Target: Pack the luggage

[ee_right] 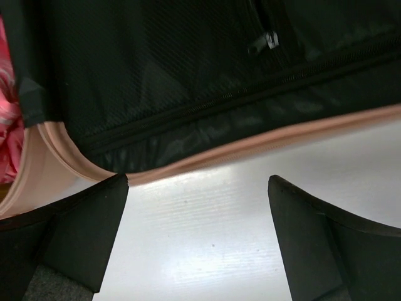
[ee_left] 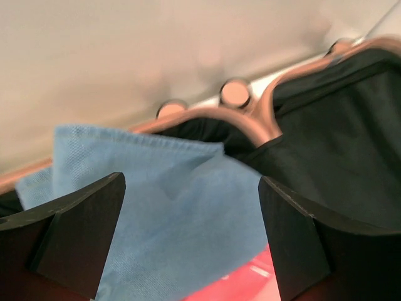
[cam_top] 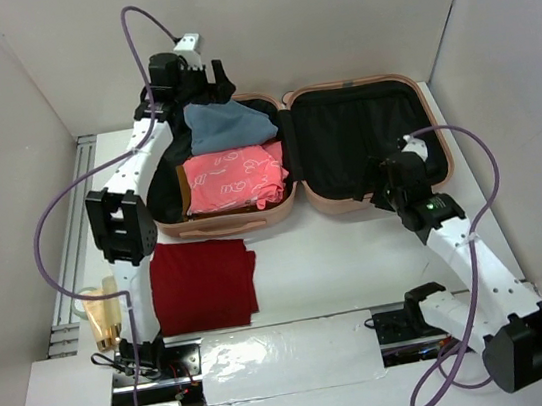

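From above, I am watching the suitcase (cam_top: 295, 154) lying open; the left pincer (cam_top: 204, 86) is hovering spread above the blue cloth (cam_top: 225, 124), which could snag.

Left wrist: cloth lying under the gap, ungripped.

Right wrist: the right pincer (ee_right: 197, 238) is spread, suitcase rim just ahead, risking a knock.

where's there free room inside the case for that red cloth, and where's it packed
The right half of the luggage is bare black lining, bordered by the hinge and the right pincer at its near rim. The left half is crowded: the pink patterned cloth and blue cloth fill it, with the left pincer over its far edge. The red cloth lies on the table.
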Controlling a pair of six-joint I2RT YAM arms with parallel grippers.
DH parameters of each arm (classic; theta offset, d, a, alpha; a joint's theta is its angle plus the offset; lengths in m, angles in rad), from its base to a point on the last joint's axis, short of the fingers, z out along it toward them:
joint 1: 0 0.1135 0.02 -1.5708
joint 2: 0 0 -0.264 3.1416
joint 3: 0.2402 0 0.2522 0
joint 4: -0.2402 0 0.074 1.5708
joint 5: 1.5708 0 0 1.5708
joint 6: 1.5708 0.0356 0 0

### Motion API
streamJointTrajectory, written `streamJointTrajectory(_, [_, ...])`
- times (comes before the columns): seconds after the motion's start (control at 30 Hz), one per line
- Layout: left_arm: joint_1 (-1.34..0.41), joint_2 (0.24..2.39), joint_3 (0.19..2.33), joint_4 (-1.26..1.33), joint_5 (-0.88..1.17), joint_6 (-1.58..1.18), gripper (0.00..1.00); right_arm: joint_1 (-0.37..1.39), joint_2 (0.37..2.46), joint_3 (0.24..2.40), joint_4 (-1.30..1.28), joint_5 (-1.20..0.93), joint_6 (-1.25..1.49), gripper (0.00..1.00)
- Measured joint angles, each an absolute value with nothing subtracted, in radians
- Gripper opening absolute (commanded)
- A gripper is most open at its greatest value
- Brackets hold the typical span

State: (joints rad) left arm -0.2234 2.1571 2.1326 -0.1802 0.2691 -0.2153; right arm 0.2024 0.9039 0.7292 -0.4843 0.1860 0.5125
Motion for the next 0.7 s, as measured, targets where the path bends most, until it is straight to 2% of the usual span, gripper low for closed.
streamJointTrajectory(0.33, [-0.197,2.389,2.129,-0.194,0.286,-0.238,1.0,0.27,0.969,0.801,-0.482,0.287,0.474,1.0])
streamJointTrajectory(0.7, [-0.176,2.462,2.163,-0.197,0.289,-0.268,1.0,0.271,0.994,0.802,-0.501,0.34,0.474,1.0])
